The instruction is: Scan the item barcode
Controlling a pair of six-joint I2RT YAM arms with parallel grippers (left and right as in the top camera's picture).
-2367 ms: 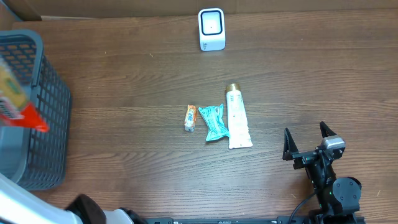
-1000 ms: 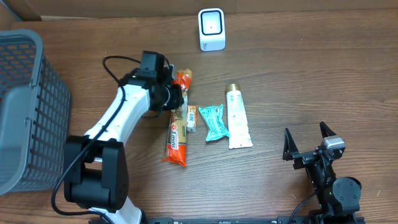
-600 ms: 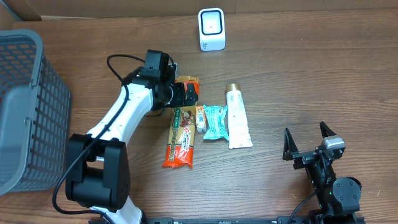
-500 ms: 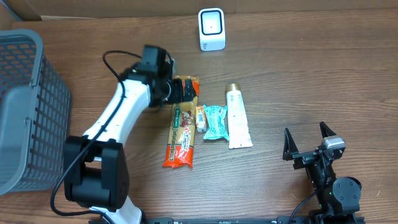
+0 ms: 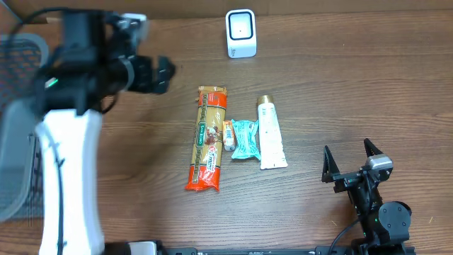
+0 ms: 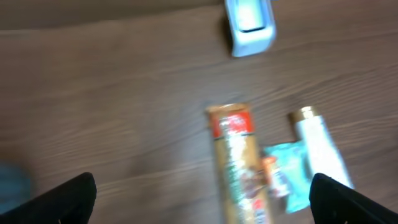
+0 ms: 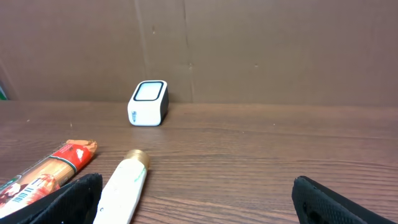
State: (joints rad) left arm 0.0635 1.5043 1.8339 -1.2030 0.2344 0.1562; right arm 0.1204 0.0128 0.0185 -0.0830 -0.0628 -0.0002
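Basket (image 5: pixel 14 134) half behind blurred arm (image 5: pixel 71 177); pasta packet (image 5: pixel 210 138) print unreadable

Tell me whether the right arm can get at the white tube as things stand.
Probably yes. The right gripper stands open and empty, the white tube lies nearest it in the row, and only bare table lies between them. The teal packet crowds the tube's far side.
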